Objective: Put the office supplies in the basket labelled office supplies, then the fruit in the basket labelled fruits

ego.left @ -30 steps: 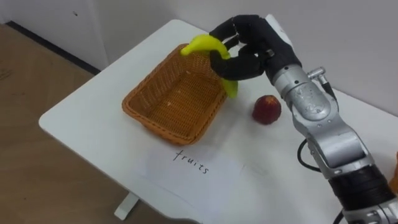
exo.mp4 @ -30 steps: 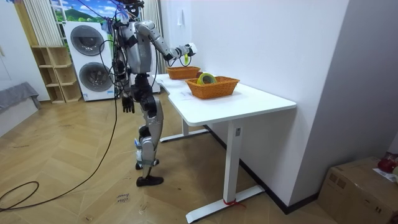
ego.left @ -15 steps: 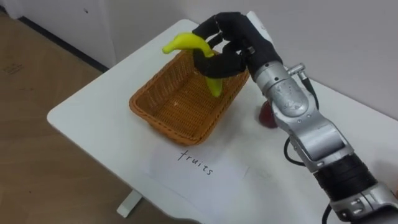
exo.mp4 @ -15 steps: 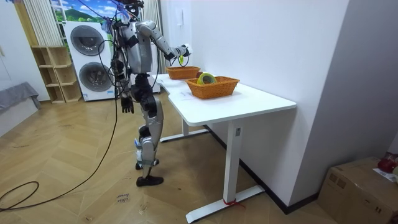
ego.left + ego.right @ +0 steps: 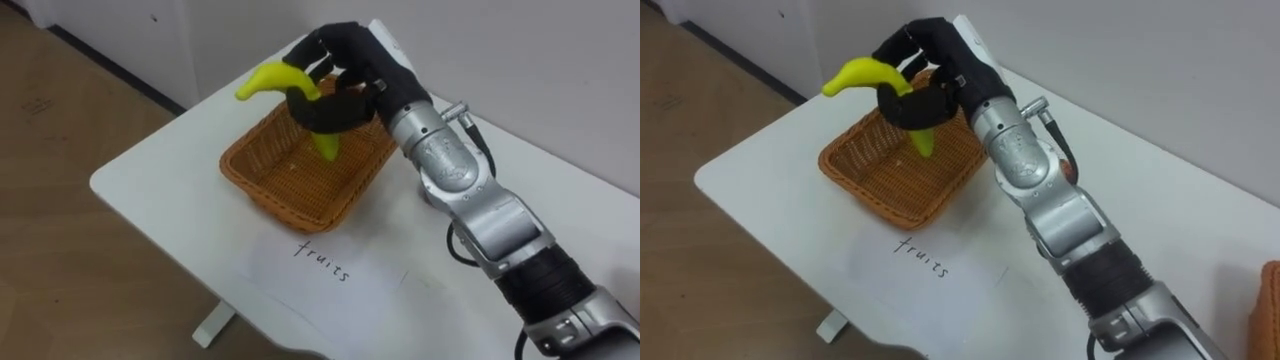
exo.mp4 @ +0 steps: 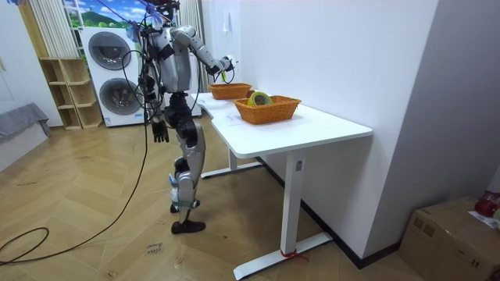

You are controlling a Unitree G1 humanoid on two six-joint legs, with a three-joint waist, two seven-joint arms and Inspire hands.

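Left eye view: the right hand reaches in from the lower right and is curled tightly round the middle of a yellow banana. It holds the banana in the air above the far part of a wicker basket. One end of the banana sticks out to the left past the fingers. The other end points down into the basket and does not touch its floor. No other thing shows on the part of the basket's floor that can be seen. The basket stands on a white table near its left corner. A sheet of paper with a handwritten word lies flat on the table just in front of the basket. Wooden floor shows beyond the table's edge.

Right eye view: the same hold shows from slightly further right, with thumb and fingers closed round the banana over the basket's far rim.

Room view: the robot stands upright at the end of the table on the room view's left, its right arm raised and stretched out over the farther basket. Its left hand hangs by its side with loose fingers, holding nothing. A second wicker basket stands nearer on the table, with something round and yellowish in it. Stacked washing machines stand behind the robot.
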